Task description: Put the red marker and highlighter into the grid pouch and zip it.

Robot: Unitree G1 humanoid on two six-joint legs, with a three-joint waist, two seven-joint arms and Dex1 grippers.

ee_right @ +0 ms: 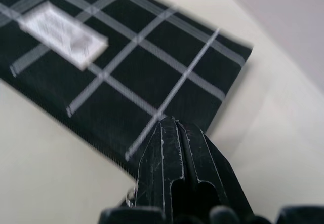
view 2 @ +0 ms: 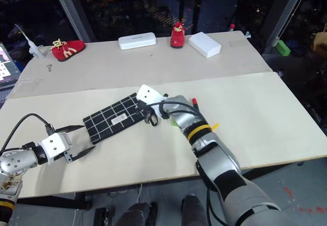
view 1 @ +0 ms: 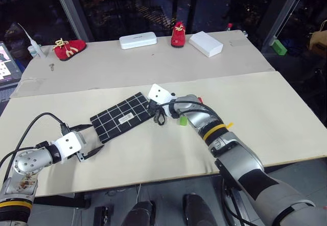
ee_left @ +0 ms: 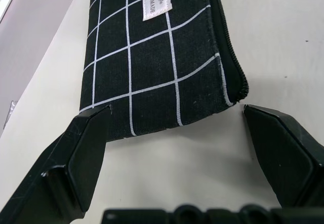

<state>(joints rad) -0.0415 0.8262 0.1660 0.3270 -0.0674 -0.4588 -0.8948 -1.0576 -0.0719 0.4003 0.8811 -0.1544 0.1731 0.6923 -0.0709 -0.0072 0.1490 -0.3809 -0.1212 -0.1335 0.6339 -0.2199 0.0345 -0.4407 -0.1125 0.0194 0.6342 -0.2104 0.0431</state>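
The grid pouch (view 1: 124,116) is laid flat and slantwise on the bench (view 1: 286,108), near its middle. The left gripper (view 1: 88,141) is held with its jaws wide apart just short of the pouch's near-left end, nothing gripped. The right gripper (ee_right: 174,133) is set with jaws closed at the pouch's far-right end, by the black zipper loop (view 1: 159,116); a green bit of the highlighter (view 1: 182,120) is seen beside that wrist.

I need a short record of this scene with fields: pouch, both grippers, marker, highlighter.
pouch: flat black fabric grid pouch with white lines, lying on the beige table
left gripper: left gripper open, at the pouch's near end
right gripper: right gripper shut, at the pouch's other end
marker: red tip beside right arm
highlighter: light-green piece under right arm
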